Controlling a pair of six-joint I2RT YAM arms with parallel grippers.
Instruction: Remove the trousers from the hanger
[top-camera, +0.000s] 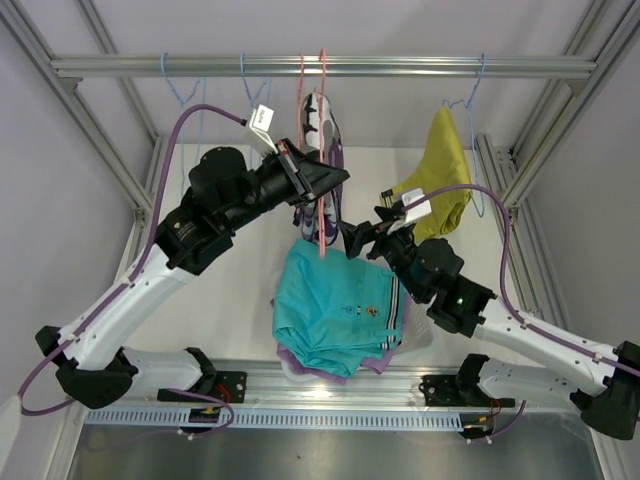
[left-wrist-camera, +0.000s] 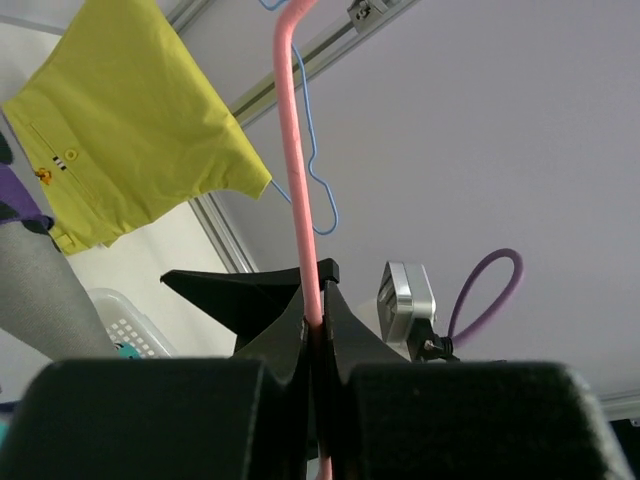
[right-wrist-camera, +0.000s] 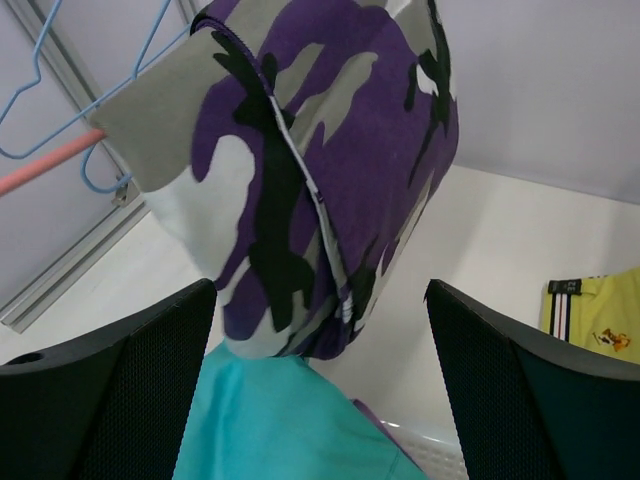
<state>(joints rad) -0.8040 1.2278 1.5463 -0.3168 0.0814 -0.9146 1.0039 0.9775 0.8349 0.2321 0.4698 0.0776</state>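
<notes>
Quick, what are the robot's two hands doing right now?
Left gripper: closed on the pink hanger.
Right gripper: open, holding nothing.

Overhead from behind, wrist views close, upward, likely sharing yellow trousers (left-wrist-camera: 130, 125)

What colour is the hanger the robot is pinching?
The hanger is pink, clearest in left wrist view.

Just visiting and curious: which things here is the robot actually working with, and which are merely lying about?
In the job: purple camouflage trousers, pink hanger, left gripper shut on that hanger, right gripper open near those trousers, yellow trousers hanging, teal trousers already off.

Just there: white basket, metal rail.
</notes>
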